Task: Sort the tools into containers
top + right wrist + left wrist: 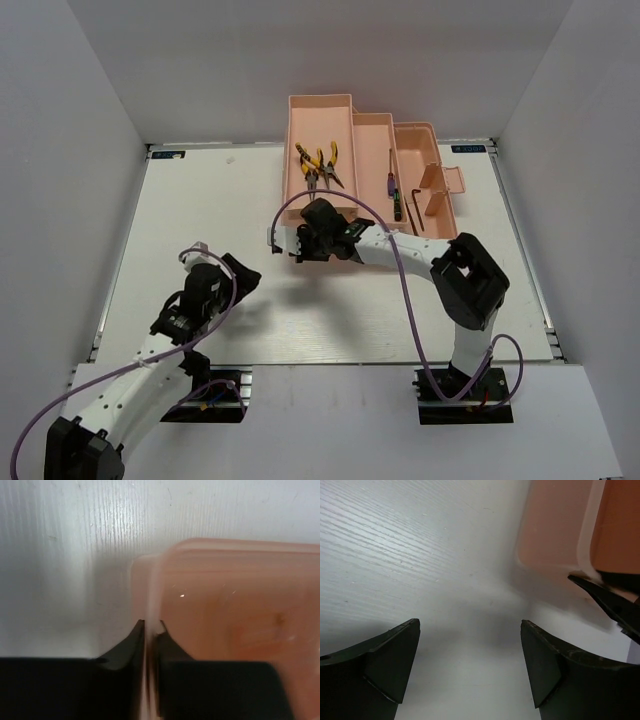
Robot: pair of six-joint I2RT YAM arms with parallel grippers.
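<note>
Toolbox [322,99] set at far middle of desk [200,200], tiers spread open.

Right tool [308,243] placed at near-left corner of toolbox. Jaws nearly closed; thin pink wall [150,595] of toolbox pinched between fingertips, seen in right wrist view.

Left tool [236,272] held over bare desk, near-left of toolbox and apart from it. Jaws spread wide, nothing held.

Two pliers [320,166] noted in leftmost toolbox tier. Screwdriver [392,182] and hex key [415,208] noted in toolbox right of pliers; exact tier not resolved.
</note>
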